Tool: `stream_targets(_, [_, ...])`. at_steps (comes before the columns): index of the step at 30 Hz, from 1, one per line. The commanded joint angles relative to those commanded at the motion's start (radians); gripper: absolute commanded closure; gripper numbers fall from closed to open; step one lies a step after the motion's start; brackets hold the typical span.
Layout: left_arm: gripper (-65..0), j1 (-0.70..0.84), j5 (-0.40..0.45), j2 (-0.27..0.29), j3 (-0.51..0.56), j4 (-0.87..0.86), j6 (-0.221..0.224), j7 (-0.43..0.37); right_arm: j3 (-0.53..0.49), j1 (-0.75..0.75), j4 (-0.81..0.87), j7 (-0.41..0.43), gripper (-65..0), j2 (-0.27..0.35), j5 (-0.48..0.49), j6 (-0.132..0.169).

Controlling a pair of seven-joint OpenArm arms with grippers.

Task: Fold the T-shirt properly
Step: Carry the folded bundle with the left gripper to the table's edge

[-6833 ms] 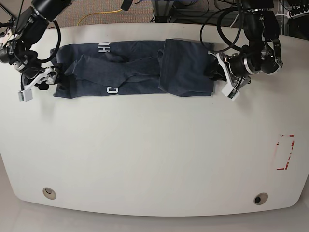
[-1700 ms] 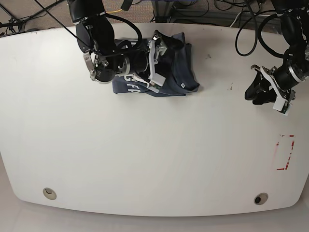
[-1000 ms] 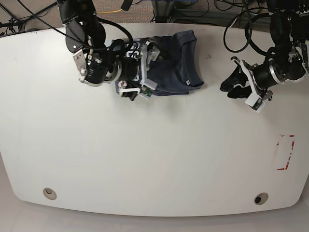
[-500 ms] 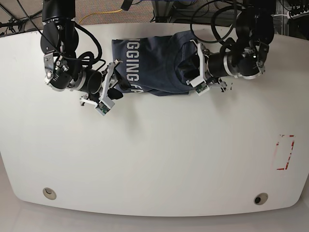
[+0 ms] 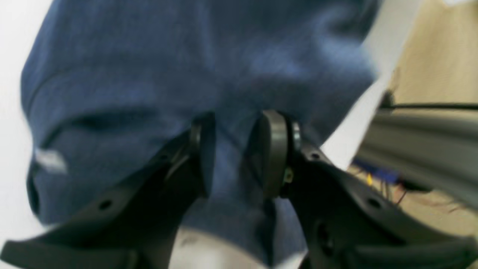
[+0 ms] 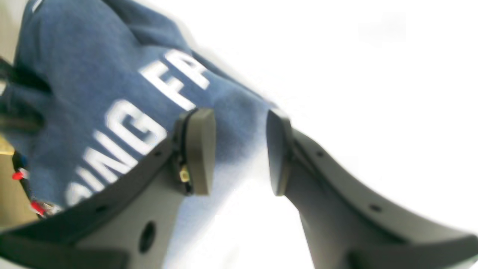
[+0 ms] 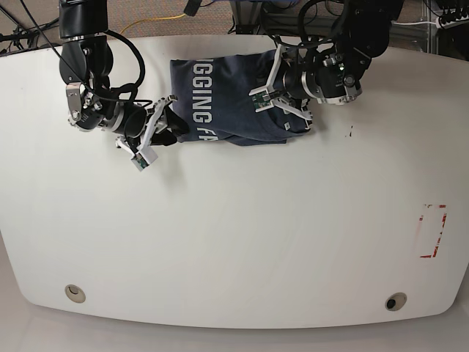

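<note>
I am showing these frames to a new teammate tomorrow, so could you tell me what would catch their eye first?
The dark blue T-shirt with white lettering, bunched at the far edge of the white table. Next, the two arms flanking it: the left gripper has its fingers over the cloth at the plain end, jaws apart, and the right gripper hangs open at the lettered end.

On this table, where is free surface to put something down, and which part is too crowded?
The broad white tabletop in front of the T-shirt is bare, from the red marking at one side across to the opposite edge. The far strip is crowded: the shirt lies there with the right end effector beside its lettered end and the left end effector over its other end.
</note>
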Motion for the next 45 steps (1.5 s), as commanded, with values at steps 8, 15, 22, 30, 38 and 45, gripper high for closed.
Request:
stream_targets(8, [-18.3,-0.098,0.003,-0.044,0.002,-0.104,0.000,0.000,-0.069,-0.038,-0.035,0.064,-20.9,0.005,-0.169,0.008])
stream_targets(15, [-18.3,-0.169,0.006,-0.081,0.002,-0.103,0.000,0.002,-0.071,-0.126,0.126,0.063,-20.9,-0.018,-0.236,0.003])
stream_targets(22, [-18.3,-0.242,0.005,-0.104,-0.060,-0.106,0.000,0.002,-0.075,-0.149,0.212,-0.005,-20.9,-0.038,-0.235,0.003])
stream_targets(30, [-18.3,-0.279,0.005,-0.101,-0.170,-0.060,0.000,0.008,-0.199,-0.133,0.259,-0.075,-20.9,-0.104,-0.238,0.002])
stream_targets(38, [-18.5,-0.206,0.009,-0.037,-0.293,0.028,0.000,0.006,-0.463,-0.037,0.256,-0.077,-21.2,-0.120,-0.238,-0.002])
stream_targets(45, [-18.7,-0.104,0.011,0.061,-0.430,0.031,0.000,0.000,-0.500,0.015,0.219,-0.077,-21.4,-0.184,-0.238,0.003])
